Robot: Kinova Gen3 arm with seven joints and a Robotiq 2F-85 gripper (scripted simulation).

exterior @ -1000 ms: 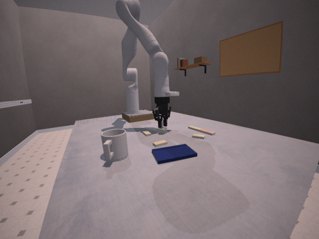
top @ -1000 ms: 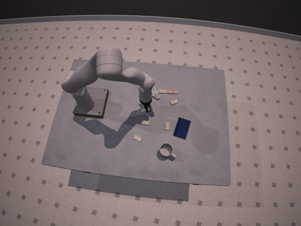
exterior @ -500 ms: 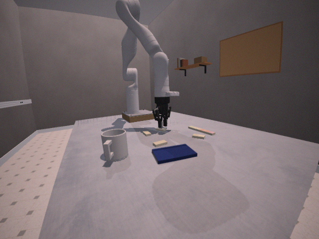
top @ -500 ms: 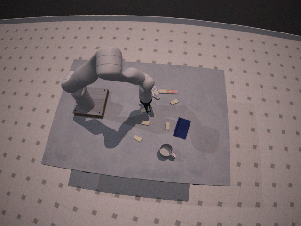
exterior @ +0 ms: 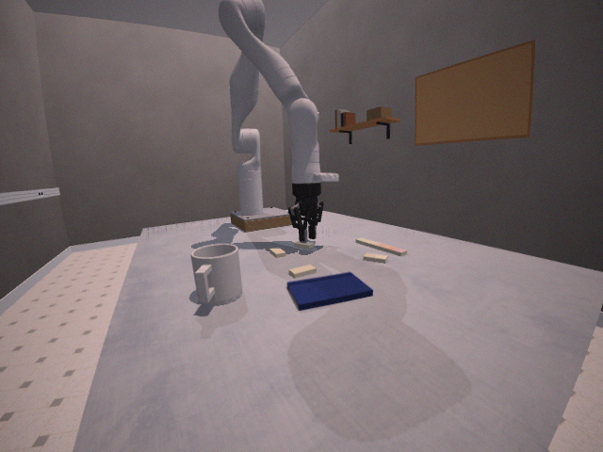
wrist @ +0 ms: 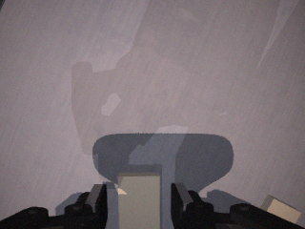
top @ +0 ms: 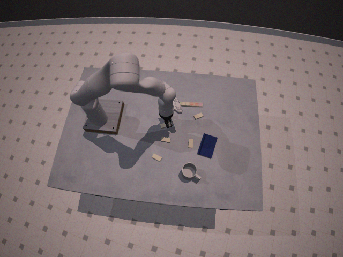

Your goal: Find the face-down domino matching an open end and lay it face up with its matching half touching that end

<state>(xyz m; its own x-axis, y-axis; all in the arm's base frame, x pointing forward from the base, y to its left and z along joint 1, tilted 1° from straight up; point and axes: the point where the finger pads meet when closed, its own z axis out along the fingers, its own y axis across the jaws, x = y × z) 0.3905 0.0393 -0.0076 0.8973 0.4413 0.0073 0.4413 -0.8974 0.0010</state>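
while one tool (top: 168, 126) (exterior: 307, 238) (wrist: 138, 199) hovers | five plain dominoes | one mug (top: 189, 170) (exterior: 217, 273) | one line (top: 191, 104) (exterior: 381, 246)

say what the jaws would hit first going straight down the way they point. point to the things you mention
Probably the domino lying between and below the jaws (top: 169, 126) (exterior: 307, 238); exact height is unclear.

The counter (top: 133, 176) (exterior: 204, 369) (wrist: 200, 62) looks smooth and matt, with faint cloudy mottling like stone or concrete. The arm (top: 124, 72) (exterior: 304, 131) has a smooth, plastic-like shell with a soft sheen. Its base (top: 120, 117) (exterior: 265, 222) shows wood-like grain on top. The end effector (top: 168, 123) (exterior: 307, 234) (wrist: 138, 199) is dark and mostly matt. The mug (top: 189, 170) (exterior: 217, 274) looks like smooth ceramic. The plain dominoes (top: 165, 140) (exterior: 302, 270) (wrist: 283, 210) look smooth and matt.
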